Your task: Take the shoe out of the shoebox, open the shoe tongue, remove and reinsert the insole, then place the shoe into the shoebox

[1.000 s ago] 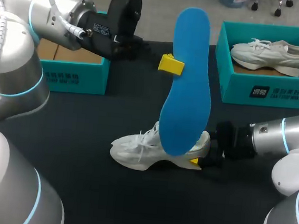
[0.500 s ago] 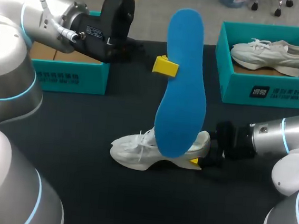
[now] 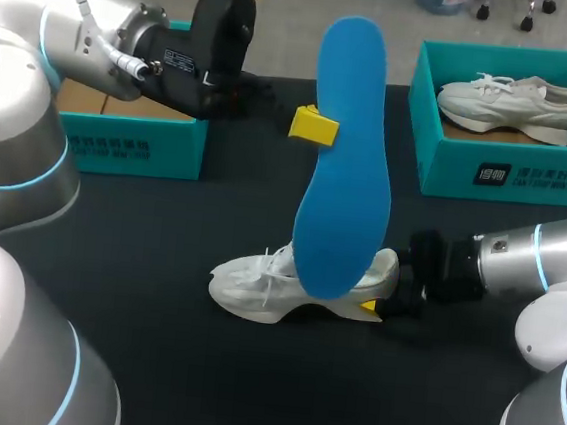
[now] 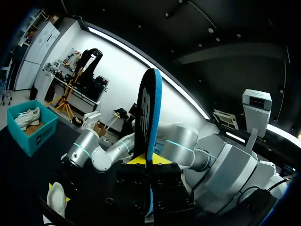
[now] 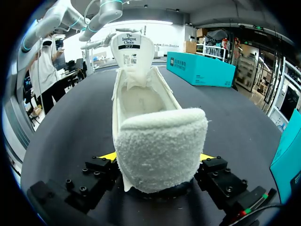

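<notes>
While left claw clamps insole, right claw grips label-tongued shoe.

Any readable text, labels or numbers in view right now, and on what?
Shoe tongue label: dark print lines and a number, left unquoted.
Insole underside: pale logo, left unquoted.
Right shoebox front: white print, too small.
Left shoebox front: white print, too small.
Left arm sticker: too small.
</notes>
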Tool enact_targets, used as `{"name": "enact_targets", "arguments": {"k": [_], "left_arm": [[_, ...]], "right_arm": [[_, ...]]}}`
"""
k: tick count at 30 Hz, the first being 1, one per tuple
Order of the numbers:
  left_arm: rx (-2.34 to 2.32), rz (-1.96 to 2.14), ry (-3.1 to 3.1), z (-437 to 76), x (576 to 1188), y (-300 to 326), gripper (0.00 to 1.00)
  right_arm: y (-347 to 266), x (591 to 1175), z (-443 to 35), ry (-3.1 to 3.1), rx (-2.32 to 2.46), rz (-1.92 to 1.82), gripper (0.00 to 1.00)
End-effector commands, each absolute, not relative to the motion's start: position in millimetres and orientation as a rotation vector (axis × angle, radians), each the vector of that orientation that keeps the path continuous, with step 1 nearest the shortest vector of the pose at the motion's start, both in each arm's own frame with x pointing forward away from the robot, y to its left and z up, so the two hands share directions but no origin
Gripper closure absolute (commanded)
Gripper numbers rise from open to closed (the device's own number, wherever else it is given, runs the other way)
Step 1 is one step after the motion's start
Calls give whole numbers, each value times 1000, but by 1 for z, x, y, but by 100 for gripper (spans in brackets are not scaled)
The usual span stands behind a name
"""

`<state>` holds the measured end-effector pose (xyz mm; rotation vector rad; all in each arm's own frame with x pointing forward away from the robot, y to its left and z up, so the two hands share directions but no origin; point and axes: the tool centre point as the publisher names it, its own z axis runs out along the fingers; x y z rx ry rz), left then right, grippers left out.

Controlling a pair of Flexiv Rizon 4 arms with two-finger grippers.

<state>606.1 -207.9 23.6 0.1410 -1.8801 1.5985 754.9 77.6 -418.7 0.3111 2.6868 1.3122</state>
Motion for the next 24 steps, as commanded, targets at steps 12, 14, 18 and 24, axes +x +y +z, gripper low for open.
{"name": "enact_targets", "arguments": {"k": [12,14,18,24], "left_arm": [[141,1601,-1878,23,606,-208,100],[141,1601,-1878,23,606,-208,100],[141,1601,-1878,23,606,-208,100],[141,1601,-1878,23,606,-208,100]], "right_arm": [[75,759,-414,2692,333,1234,0],[73,760,-412,2695,333,1204,0],[69,762,-406,2720,335,1128,0],[58,764,-395,2776,356,961,0]]}}
